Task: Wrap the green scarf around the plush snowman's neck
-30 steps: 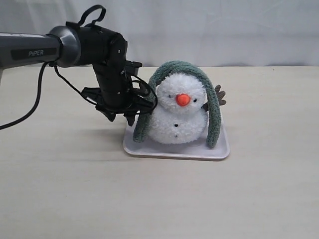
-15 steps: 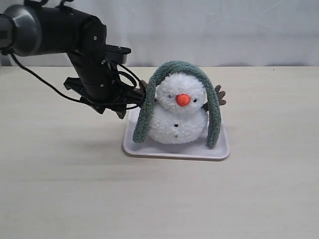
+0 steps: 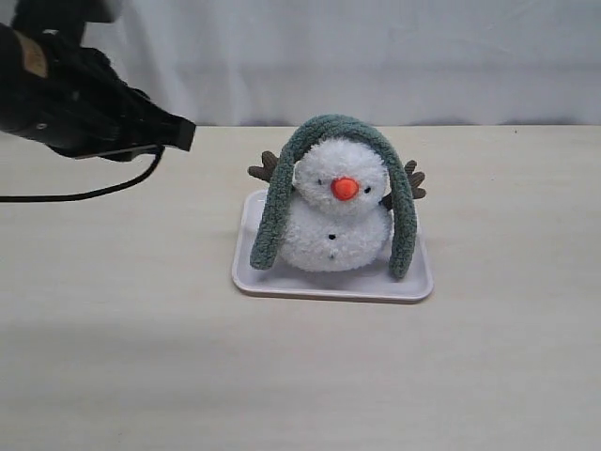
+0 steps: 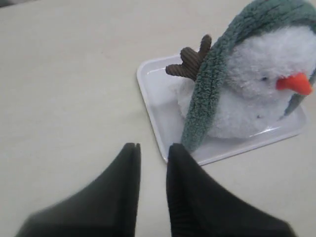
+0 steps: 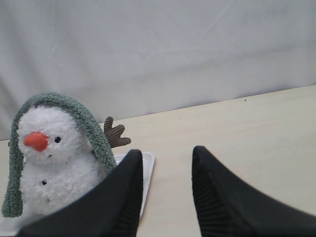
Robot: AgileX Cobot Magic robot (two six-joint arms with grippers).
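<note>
Found the snowman [image 3: 333, 225] upright in the middle of a white tray [image 3: 319, 285] on a beige table [image 3: 282, 376], orange nose [image 3: 345, 188] turned toward the exterior camera. Saw the scarf [image 3: 329, 127] draped over the top of the head like a hood, not wound round the neck [image 3: 324, 209], left bare at the front. Traced one end down the nine o'clock side of the body to the tray at about seven o'clock, and the other down the three o'clock side to about five o'clock, with both tips apparently resting on the tray. Noted one brown twig arm [image 3: 263, 171] poking out beyond the scarf at ten o'clock and another [image 3: 415, 178] at two o'clock.

Spotted the left arm [image 3: 84, 108] well apart from the toy, off toward ten o'clock of the tray in the exterior view, with a black cable [image 3: 94, 193] trailing beneath. Read the left gripper [image 4: 150, 147] from its wrist view as only a narrow slit apart and gripping nothing, above the table near a corner of the tray. Read the right gripper [image 5: 165, 153] as parted wider, likewise empty, facing the snowman from the side. Could not make out the right gripper in the exterior view.
</note>
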